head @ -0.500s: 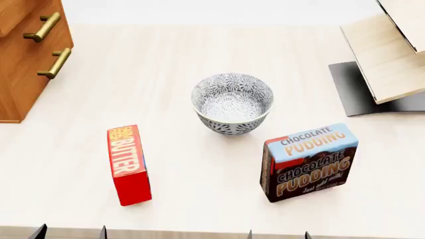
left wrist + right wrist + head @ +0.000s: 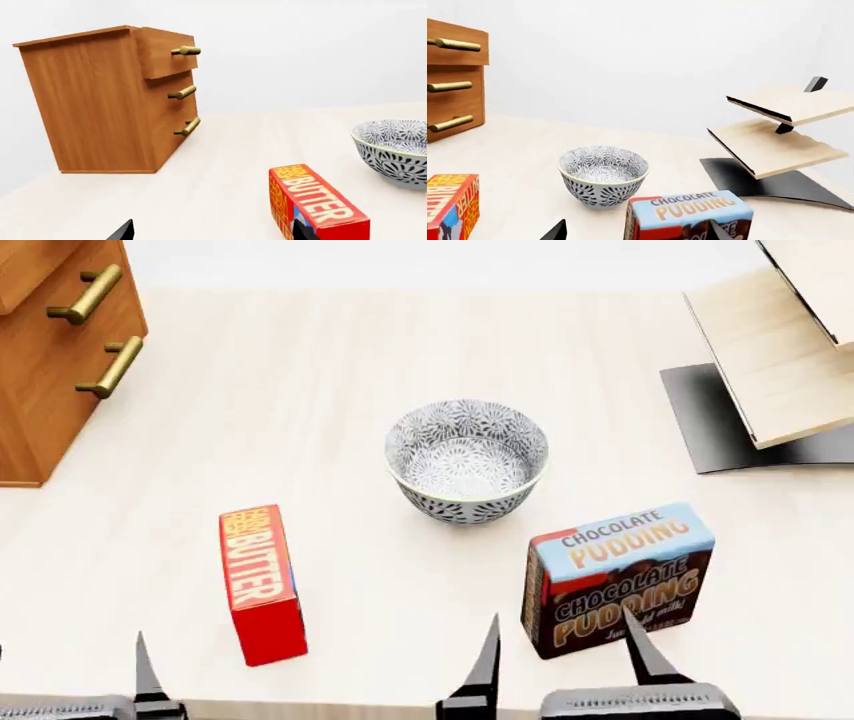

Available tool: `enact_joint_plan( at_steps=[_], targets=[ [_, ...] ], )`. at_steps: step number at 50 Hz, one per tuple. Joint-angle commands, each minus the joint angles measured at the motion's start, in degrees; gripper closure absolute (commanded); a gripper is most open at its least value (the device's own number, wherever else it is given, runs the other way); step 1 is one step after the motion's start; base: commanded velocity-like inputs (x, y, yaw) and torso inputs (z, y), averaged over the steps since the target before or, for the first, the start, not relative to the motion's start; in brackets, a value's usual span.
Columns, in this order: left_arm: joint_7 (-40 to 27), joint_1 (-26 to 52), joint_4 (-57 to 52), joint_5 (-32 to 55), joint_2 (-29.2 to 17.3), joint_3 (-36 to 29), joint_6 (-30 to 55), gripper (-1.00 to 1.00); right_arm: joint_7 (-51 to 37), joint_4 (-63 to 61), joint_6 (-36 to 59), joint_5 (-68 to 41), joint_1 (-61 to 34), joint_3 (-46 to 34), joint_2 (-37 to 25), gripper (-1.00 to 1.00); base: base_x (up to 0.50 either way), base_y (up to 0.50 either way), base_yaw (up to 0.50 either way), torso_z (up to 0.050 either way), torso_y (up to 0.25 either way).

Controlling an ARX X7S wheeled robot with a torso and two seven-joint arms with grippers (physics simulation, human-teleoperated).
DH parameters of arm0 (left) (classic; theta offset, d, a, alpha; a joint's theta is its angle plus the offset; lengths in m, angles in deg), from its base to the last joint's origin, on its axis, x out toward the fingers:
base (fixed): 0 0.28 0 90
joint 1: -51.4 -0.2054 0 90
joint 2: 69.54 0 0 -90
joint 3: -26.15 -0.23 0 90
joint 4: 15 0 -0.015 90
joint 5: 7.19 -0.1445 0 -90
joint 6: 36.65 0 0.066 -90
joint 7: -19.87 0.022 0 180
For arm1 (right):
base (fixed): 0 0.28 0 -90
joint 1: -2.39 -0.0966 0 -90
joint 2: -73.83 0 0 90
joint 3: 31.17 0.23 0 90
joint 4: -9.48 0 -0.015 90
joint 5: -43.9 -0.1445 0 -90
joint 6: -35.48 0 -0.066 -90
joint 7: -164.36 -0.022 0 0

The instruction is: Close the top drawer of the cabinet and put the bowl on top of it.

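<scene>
I see the top drawer [image 2: 170, 59] pulled out of the cabinet [image 2: 100, 102]; the bowl [image 2: 467, 462] sits mid-bench (between butter and pudding boxes). Both grippers, left [image 2: 74, 680] and right [image 2: 561, 660], gape empty.

One bowl [image 2: 467, 460], one cabinet [image 2: 107, 100], three drawers, two boxes

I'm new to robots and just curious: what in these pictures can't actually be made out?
- Inside of the top drawer: left wrist view shows it pulled out, but its own front hides the contents.
- Cabinet: head view's edge crops its top.
- Left end effector: head view's left edge crops it, one finger visible.
- Chocolate pudding box: right wrist view's bottom edge crops it.
</scene>
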Motion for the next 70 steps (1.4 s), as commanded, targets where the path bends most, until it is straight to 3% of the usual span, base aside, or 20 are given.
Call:
enact_joint_plan(
  at_steps=[1, 15, 38, 41, 70],
  targets=[
    [-2.41, 3.31, -14.93, -0.5, -0.78, -2.27, 13.39, -1.0, 0.46, -14.11, 13.77, 2.02, -6.16, -2.32, -2.26, -1.0, 0.0, 0.0, 0.0, 0.0, 0.0],
    [-3.31, 6.73, -22.12, -1.42, -2.39, -5.41, 21.03, -1.0, 0.52, -18.97, 18.6, 1.73, -9.29, -2.36, -3.4, -1.0, 0.0, 0.0, 0.0, 0.0, 0.0],
    [-5.64, 7.84, -24.85, 0.24, -2.75, -5.95, 23.96, -1.0, -0.45, -19.75, 18.21, 0.28, -9.53, -1.9, -4.33, -1.0, 0.0, 0.0, 0.0, 0.0, 0.0],
    [-5.55, 8.02, -25.86, 1.38, -2.23, -5.12, 26.87, -1.0, -0.47, -20.17, 18.51, -0.14, -9.59, -1.75, -4.27, -1.0, 0.0, 0.5, 0.0, 0.0, 0.0],
    [-6.33, 7.64, -26.95, 2.29, -5.52, -8.18, 25.87, -1.0, -1.23, -20.87, 17.25, -2.31, -9.57, -1.35, -5.13, -1.0, 0.0, 0.41, 0.0, 0.0, 0.0]
  ],
)
